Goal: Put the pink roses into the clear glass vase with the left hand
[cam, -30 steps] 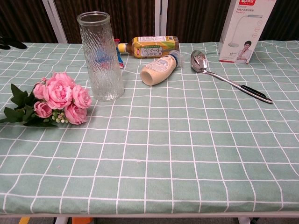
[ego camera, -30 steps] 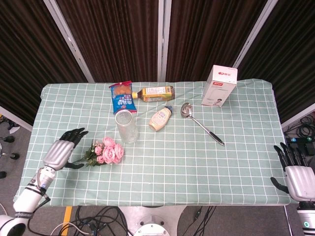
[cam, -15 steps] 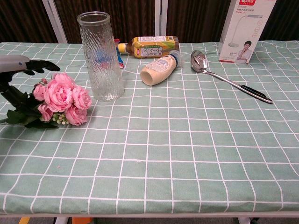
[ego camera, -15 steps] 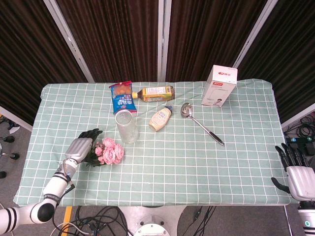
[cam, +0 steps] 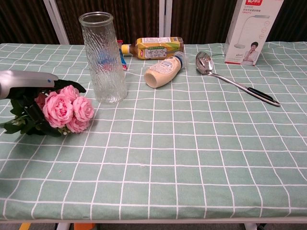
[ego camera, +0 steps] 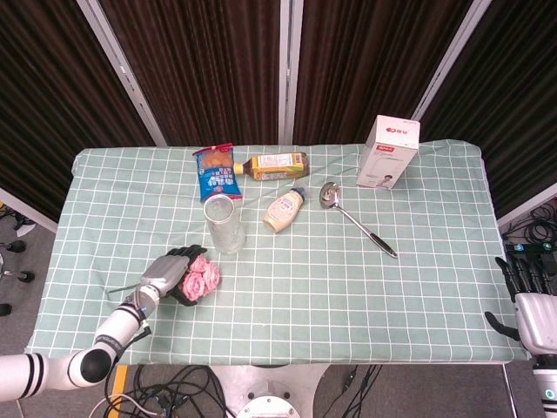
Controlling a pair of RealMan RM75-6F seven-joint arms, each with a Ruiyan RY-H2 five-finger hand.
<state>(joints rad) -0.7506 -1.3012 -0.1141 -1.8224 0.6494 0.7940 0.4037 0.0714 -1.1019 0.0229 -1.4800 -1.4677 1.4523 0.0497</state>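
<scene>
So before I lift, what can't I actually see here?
- Grip on the roses: left hand covers the stems in both views.
- Right hand: cut off at the head view's edge, absent from chest view.
- Snack bag: mostly behind the vase in chest view.

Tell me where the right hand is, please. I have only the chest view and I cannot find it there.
Observer: The right hand hangs beyond the right edge of the table, fingers apart, holding nothing.
Operator: What lies behind the clear glass vase? For me it is blurred.
Observer: A blue snack packet, beside the tea bottle.
Operator: From where does the left arm reach in?
Observer: From the near left corner, slanting to the pink roses; the left hand covers their stems.
</scene>
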